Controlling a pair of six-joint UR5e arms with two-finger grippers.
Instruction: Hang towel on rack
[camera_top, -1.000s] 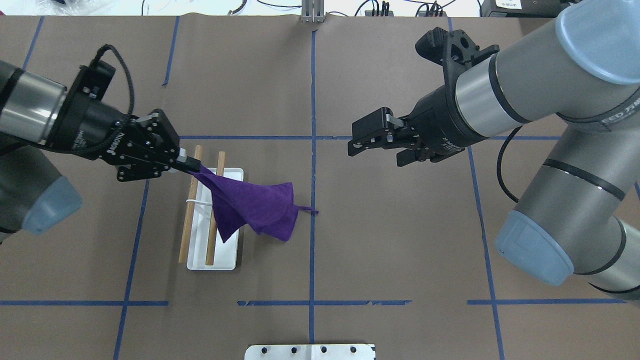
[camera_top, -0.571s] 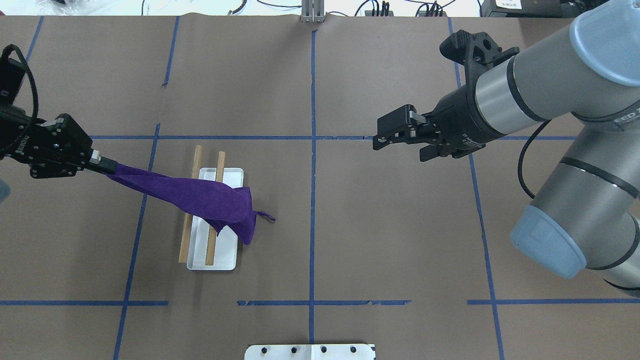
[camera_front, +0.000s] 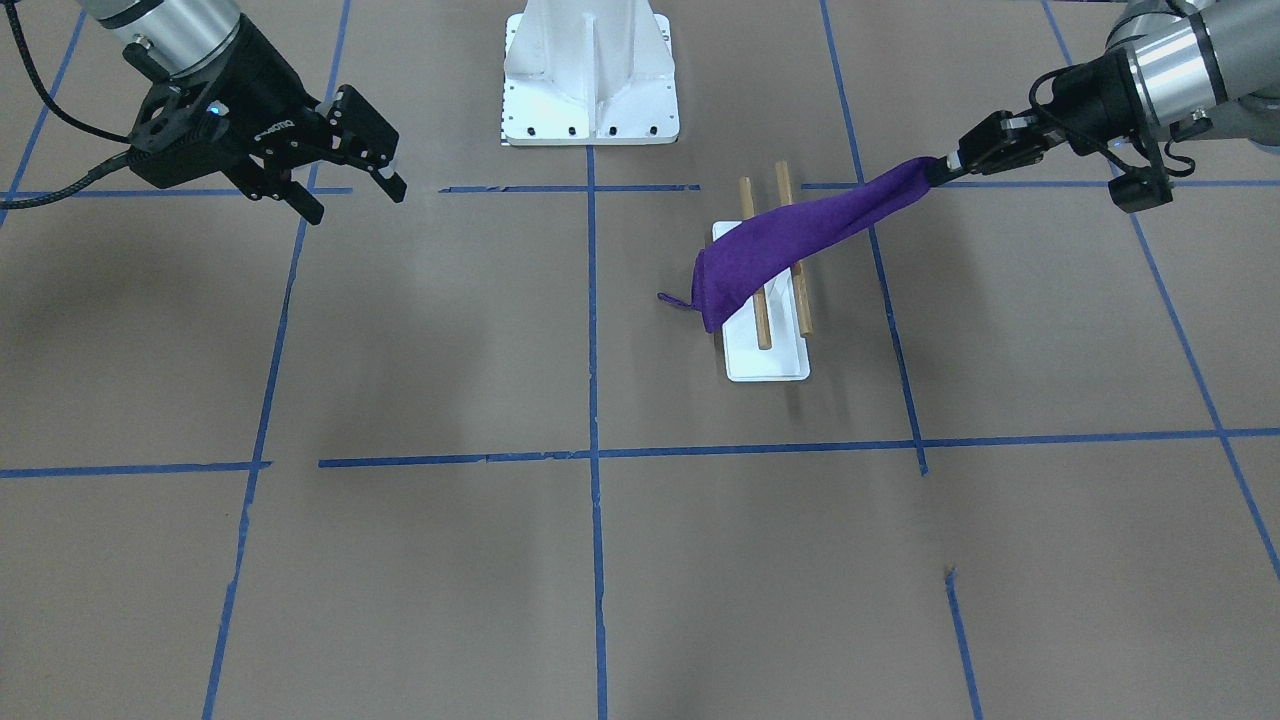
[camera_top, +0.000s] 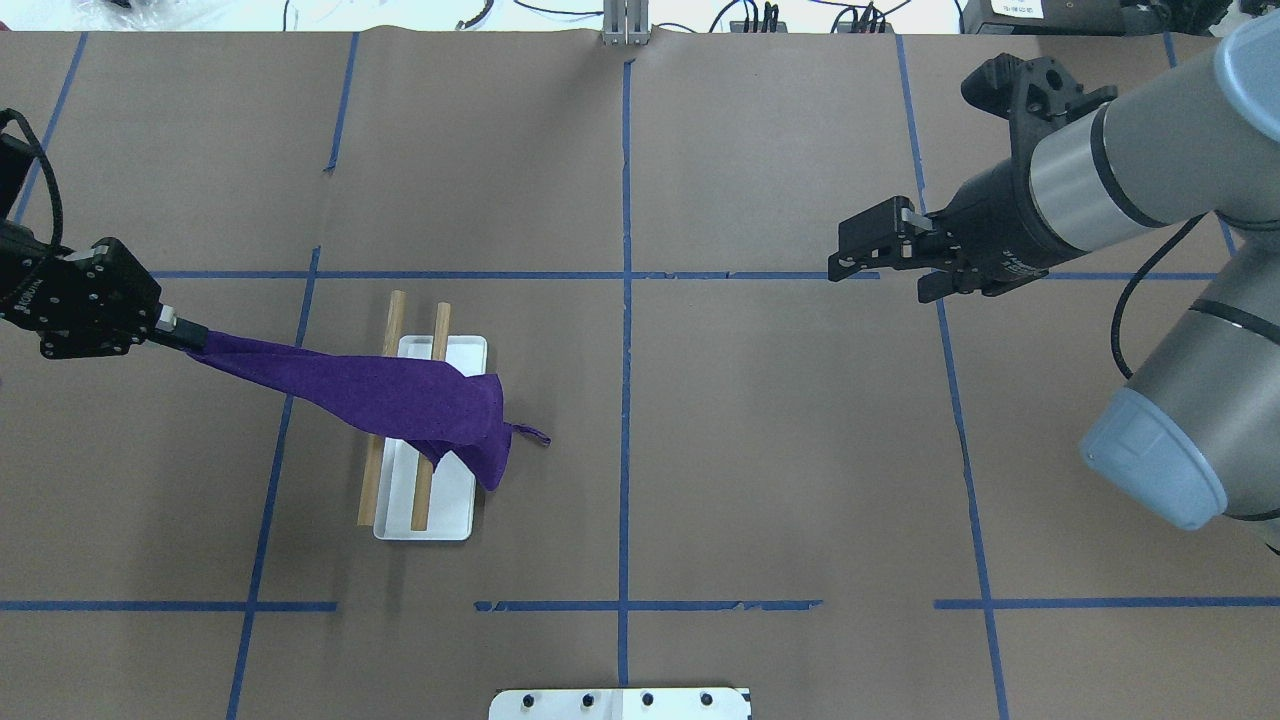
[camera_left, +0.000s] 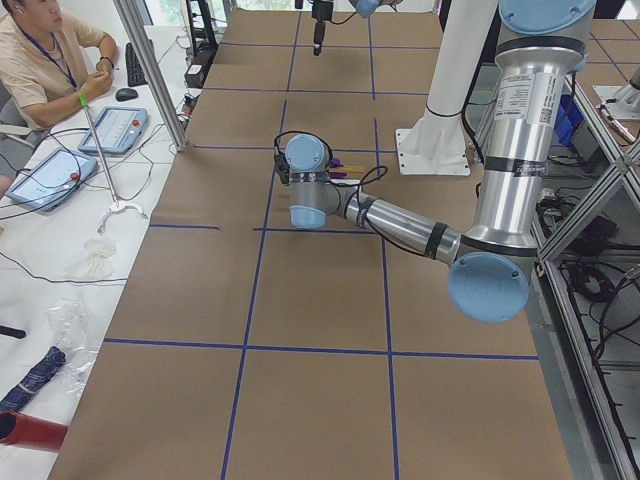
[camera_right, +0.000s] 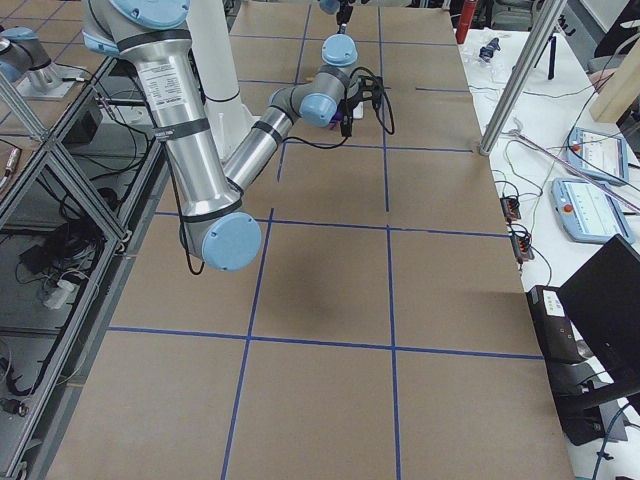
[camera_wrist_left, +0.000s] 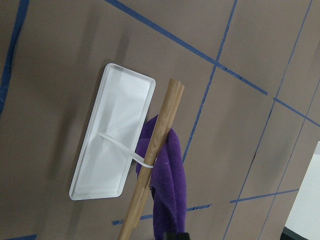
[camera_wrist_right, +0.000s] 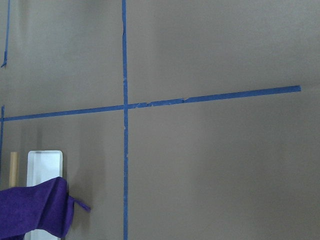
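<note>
Left claw (camera_top: 190, 336) pinches towel (camera_top: 400, 395) stretched across rack (camera_top: 447, 510)

Left pincer (camera_top: 192, 336) clamped, right pincer (camera_front: 358, 202) spread, arms apart

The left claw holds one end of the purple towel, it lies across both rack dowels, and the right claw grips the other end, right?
No: the overhead view shows the right claw open and empty, far from the towel, whose other end hangs free. The left claw holds one end, and the towel crosses both dowels of the rack.
</note>
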